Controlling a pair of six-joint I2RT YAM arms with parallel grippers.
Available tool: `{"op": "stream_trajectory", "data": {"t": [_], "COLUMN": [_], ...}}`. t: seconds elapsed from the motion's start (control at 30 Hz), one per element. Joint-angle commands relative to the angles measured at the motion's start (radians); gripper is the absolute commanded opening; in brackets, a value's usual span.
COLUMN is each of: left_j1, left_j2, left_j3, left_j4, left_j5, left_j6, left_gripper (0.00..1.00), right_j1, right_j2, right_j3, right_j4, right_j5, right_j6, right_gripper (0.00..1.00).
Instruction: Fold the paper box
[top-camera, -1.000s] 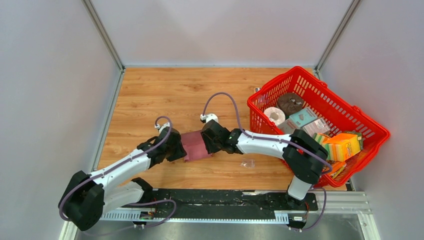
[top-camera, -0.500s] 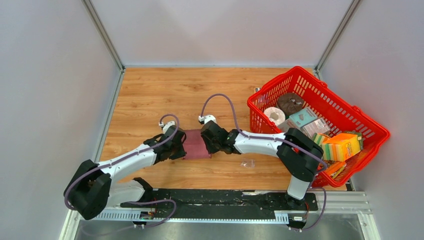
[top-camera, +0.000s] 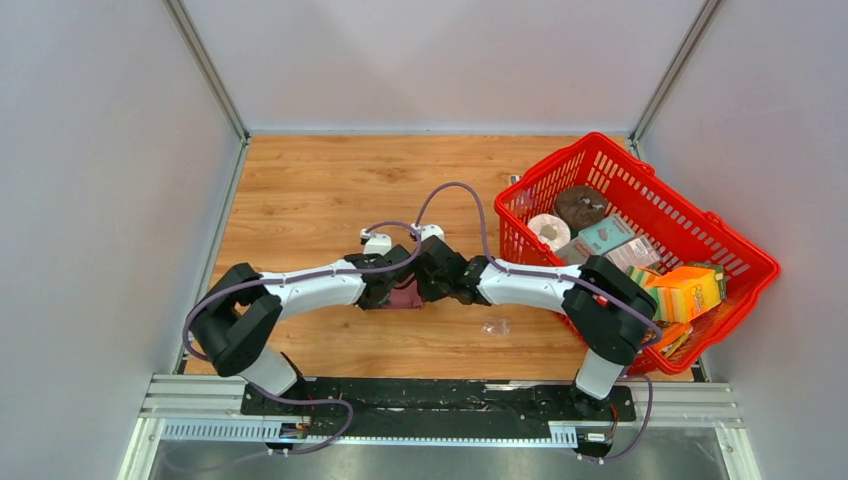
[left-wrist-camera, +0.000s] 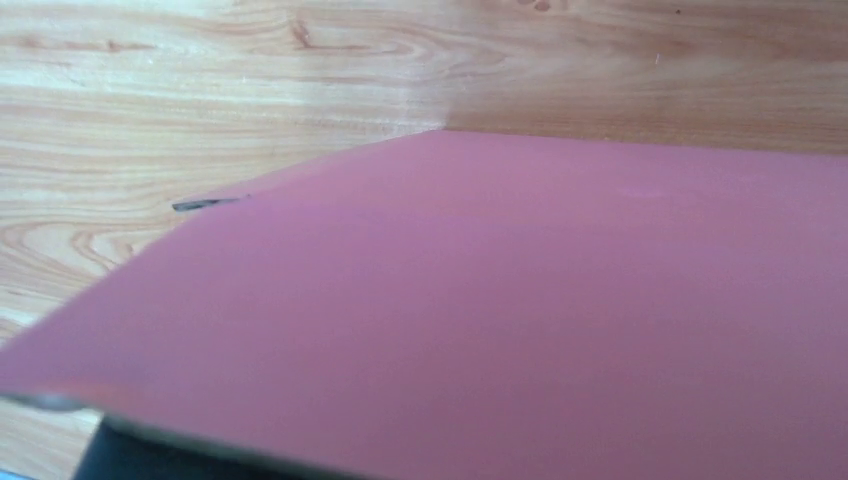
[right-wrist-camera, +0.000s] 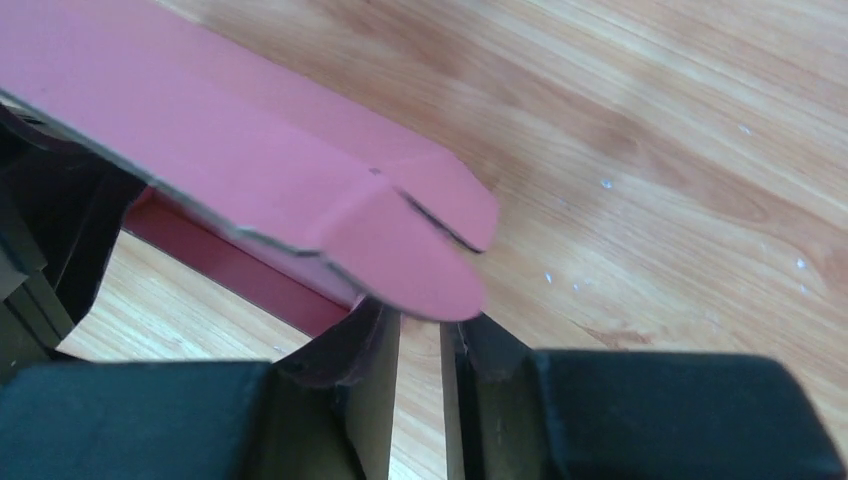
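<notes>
The paper box (top-camera: 405, 297) shows from above only as a small pink patch on the wooden table between the two gripper heads. My left gripper (top-camera: 390, 287) presses in from its left. In the left wrist view a pink panel of the paper box (left-wrist-camera: 500, 300) fills most of the frame and hides the fingers; the gripper is shut. My right gripper (top-camera: 427, 284) is at the box's right end. In its wrist view the right gripper (right-wrist-camera: 425, 322) stands slightly open, its fingers (right-wrist-camera: 368, 385) meeting the rounded pink tabs of the paper box (right-wrist-camera: 280, 170) at their tips.
A red basket (top-camera: 600, 140) stands at the right with a paper roll (top-camera: 548, 230), a teal box (top-camera: 605, 235) and an orange box (top-camera: 685, 290) among its goods. A small clear scrap (top-camera: 493, 326) lies on the wood near the right forearm. Grey walls close in the table.
My left arm has swung round, its gripper turning over the box beside the right one and closing. Much less pink shows from above. The right gripper has barely moved.
</notes>
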Motion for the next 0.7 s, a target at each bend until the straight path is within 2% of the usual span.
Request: {"op": "stream_trajectory", "data": {"t": [0.0, 0.07, 0.2, 0.3, 0.33, 0.43, 0.53, 0.67], "left_j1": [-0.032, -0.035, -0.039, -0.039, -0.039, -0.036, -0.020, -0.010], "left_j2": [0.149, 0.124, -0.024, -0.139, -0.203, -0.320, -0.406, -0.537], "left_j3": [-0.018, -0.028, -0.055, -0.049, -0.049, -0.051, -0.045, -0.072], "left_j4": [0.002, 0.019, 0.022, -0.005, -0.007, -0.010, -0.027, -0.050], "left_j5": [-0.045, -0.033, -0.031, -0.019, -0.013, 0.019, 0.073, 0.125], "left_j6": [0.068, 0.069, 0.076, 0.095, 0.100, 0.122, 0.138, 0.152], "left_gripper": [0.00, 0.00, 0.00, 0.23, 0.36, 0.50, 0.56, 0.56], "right_j1": [0.032, 0.029, 0.026, 0.024, 0.026, 0.024, 0.024, 0.024], "right_j2": [-0.080, -0.145, -0.247, -0.318, -0.331, -0.396, -0.442, -0.460], "right_j3": [-0.041, -0.082, -0.136, -0.166, -0.171, -0.179, -0.165, -0.147], "right_j4": [0.013, 0.013, -0.018, -0.050, -0.073, -0.125, -0.199, -0.323], "right_j5": [0.056, 0.063, 0.083, 0.088, 0.088, 0.103, 0.125, 0.171], "right_j6": [0.042, 0.030, 0.002, -0.013, -0.018, -0.035, -0.055, -0.053], "right_gripper": [0.27, 0.37, 0.47, 0.48, 0.49, 0.50, 0.59, 0.73]}}
